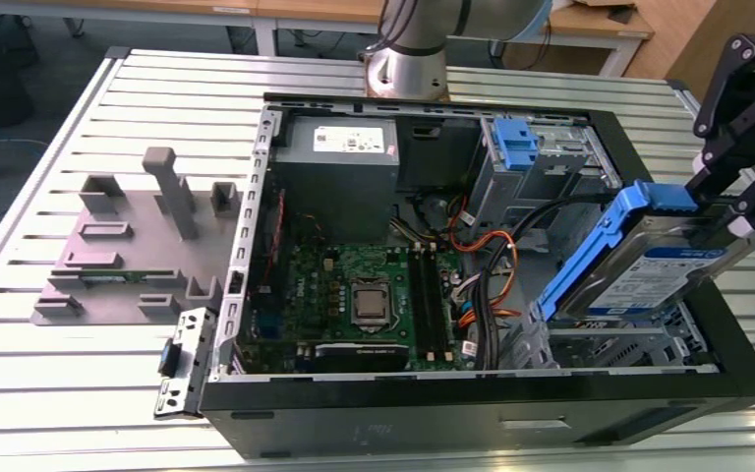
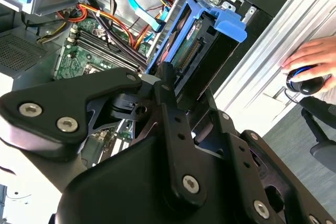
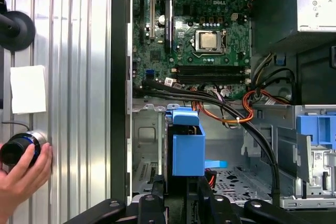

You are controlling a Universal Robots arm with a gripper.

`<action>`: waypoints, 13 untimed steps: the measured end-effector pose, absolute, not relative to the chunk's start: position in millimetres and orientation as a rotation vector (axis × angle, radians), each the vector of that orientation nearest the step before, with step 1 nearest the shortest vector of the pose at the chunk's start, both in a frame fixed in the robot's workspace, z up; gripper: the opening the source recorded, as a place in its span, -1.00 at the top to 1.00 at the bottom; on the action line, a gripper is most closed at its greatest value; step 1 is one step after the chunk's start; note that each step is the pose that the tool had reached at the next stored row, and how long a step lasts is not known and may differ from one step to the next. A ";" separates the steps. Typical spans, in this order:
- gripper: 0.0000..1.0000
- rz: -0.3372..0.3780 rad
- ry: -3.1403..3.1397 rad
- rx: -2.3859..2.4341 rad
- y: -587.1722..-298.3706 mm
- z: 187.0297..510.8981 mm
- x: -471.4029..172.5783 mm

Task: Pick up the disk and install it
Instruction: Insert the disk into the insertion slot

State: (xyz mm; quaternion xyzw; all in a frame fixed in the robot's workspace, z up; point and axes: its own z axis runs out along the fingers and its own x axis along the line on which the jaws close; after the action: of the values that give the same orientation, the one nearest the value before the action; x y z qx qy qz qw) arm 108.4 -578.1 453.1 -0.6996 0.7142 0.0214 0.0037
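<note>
Slatted metal table (image 1: 36, 393) bears an open computer case (image 1: 483, 423); at the exterior view's right, the gripper (image 1: 729, 224) is clamped on the tilted disk (image 1: 660, 275) above the case.

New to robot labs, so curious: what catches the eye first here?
Probably the disk with its bright blue rails, tilted in the black gripper above the open computer case's corner at the exterior view's right. Next, the green motherboard lying bare inside the case. In the first wrist view, a person's hand rests on a round black device beside the case.
</note>
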 end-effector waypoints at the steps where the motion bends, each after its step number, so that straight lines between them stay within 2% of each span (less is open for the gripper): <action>1: 0.30 0.067 2.238 -2.193 -578.0 453.0 108.4; 13: 0.30 0.067 2.260 -2.170 -576.4 450.8 109.1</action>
State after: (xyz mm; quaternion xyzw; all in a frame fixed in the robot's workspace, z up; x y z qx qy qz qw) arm 109.1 -576.4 450.8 -0.6924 0.7212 0.0213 0.0039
